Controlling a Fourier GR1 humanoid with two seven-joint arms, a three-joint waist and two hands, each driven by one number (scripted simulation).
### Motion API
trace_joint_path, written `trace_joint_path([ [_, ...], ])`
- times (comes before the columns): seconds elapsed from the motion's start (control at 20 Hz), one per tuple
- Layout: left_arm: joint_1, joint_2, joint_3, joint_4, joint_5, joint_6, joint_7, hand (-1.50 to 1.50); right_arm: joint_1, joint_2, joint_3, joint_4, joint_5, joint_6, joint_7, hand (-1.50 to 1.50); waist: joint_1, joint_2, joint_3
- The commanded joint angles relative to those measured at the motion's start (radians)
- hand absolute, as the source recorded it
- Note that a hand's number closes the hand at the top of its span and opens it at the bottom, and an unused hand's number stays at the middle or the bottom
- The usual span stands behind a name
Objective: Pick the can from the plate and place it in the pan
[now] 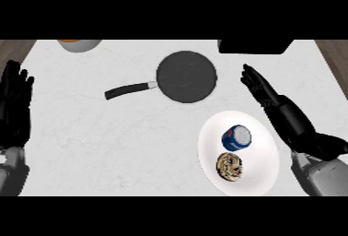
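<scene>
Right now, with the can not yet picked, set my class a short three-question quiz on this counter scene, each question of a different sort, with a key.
1. True or false: the can lies in the pan.
2. What shares the white plate with the can? A) a round pastry B) a spoon C) a lemon
3. Fill in: the pan's handle points toward the view's ____ side.

Key: 1 false, it is on the plate; 2 A; 3 left. The right hand is open beside the plate; the left hand rests open at the left edge.
</scene>
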Motion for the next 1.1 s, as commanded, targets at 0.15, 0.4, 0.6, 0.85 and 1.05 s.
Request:
trace_joint_path([
  [0.15,0.077,0.073,-0.053,0.121,-0.070,-0.069,0.111,0.00,-0.095,0.096,-0.072,0.043,-0.054,-0.026,-0.007,-1.50,-0.002,-0.004,0.014],
  [0.4,0.112,0.091,-0.055,0.172,-0.063,-0.093,0.129,0.00,-0.028,-0.197,-0.111,0.096,0.336,-0.177,0.007,1.50,-0.097,-0.005,-0.023],
  [0.6,0.130,0.114,-0.058,0.221,-0.054,-0.151,0.131,0.00,0.161,0.288,-0.265,0.055,0.079,-0.517,-0.202,1.50,-0.063,-0.005,0.016],
  [0.85,0.080,0.053,-0.083,0.235,-0.111,-0.167,0.171,0.00,0.357,0.235,-0.155,-0.136,0.202,-0.454,-0.261,-1.50,-0.022,-0.009,0.013],
  [1.05,0.020,0.056,-0.062,0.341,-0.105,-0.194,0.130,0.00,0.449,0.106,-0.119,-0.273,0.308,-0.443,-0.102,-1.50,-0.035,-0.009,0.011],
])
